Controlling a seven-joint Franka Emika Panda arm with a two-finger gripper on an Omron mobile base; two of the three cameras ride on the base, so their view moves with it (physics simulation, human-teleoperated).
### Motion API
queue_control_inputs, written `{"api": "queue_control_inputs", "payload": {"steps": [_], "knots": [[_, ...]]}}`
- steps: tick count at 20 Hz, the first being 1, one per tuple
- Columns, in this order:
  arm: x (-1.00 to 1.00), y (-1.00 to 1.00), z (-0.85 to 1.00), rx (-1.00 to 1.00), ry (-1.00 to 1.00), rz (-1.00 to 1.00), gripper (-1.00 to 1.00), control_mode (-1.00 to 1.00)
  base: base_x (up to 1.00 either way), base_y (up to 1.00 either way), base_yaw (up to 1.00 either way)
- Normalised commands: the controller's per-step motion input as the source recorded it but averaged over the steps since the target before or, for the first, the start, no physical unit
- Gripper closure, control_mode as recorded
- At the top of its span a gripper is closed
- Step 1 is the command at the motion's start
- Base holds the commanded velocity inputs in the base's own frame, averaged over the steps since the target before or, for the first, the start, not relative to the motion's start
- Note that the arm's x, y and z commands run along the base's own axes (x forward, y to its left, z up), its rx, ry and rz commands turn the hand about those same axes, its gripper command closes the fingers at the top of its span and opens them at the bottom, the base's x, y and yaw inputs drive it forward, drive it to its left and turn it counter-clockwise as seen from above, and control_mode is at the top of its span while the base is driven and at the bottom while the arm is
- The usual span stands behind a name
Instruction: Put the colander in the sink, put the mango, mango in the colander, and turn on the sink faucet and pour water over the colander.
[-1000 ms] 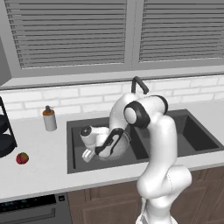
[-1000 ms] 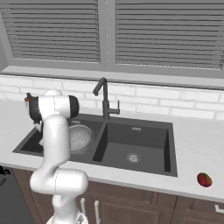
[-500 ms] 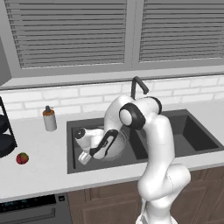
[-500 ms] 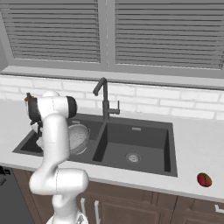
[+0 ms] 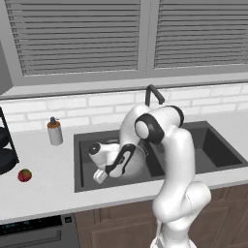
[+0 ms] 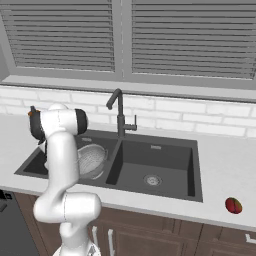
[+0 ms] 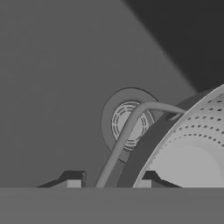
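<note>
The silvery mesh colander (image 5: 139, 162) (image 6: 92, 159) sits low in the left basin of the dark sink (image 5: 219, 147) (image 6: 156, 166). My gripper (image 5: 100, 175) (image 7: 109, 181) is open around its edge, with its wire handle between the fingertips (image 7: 74, 182) and its perforated bowl (image 7: 192, 144) to the right. The basin's round drain (image 7: 130, 122) lies just beyond. One red mango (image 5: 24, 175) rests on the counter left of the sink, another mango (image 6: 233, 205) on the counter to its right. The dark gooseneck sink faucet (image 5: 154, 94) (image 6: 119, 112) stands behind the divider. No water runs.
A grey soap dispenser (image 5: 55, 131) stands on the counter behind the sink's left corner. A dark rack (image 5: 5, 150) is at the far left edge. The right basin (image 6: 152, 179) holds just its drain. My white arm arches over the left basin.
My hand has shifted slightly to the right inside the left basin, taking the colander with it. The mangos and faucet have not moved.
</note>
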Motion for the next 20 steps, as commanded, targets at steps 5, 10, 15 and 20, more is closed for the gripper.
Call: {"api": "queue_control_inputs", "payload": {"steps": [5, 10, 15, 20], "knots": [[-0.02, -0.08, 0.00, 0.04, 0.02, 0.00, 1.00, -1.00, 0.00, 0.00, 0.00], [0.00, 0.00, 0.00, 0.09, 0.00, 0.01, -1.00, -1.00, 0.00, 0.00, 0.00], [0.00, 0.11, 0.02, 0.08, 0.00, 0.02, -1.00, -1.00, 0.00, 0.00, 0.00], [0.00, 0.26, 0.38, 0.07, 0.00, 0.03, -1.00, -1.00, 0.00, 0.00, 0.00]]}}
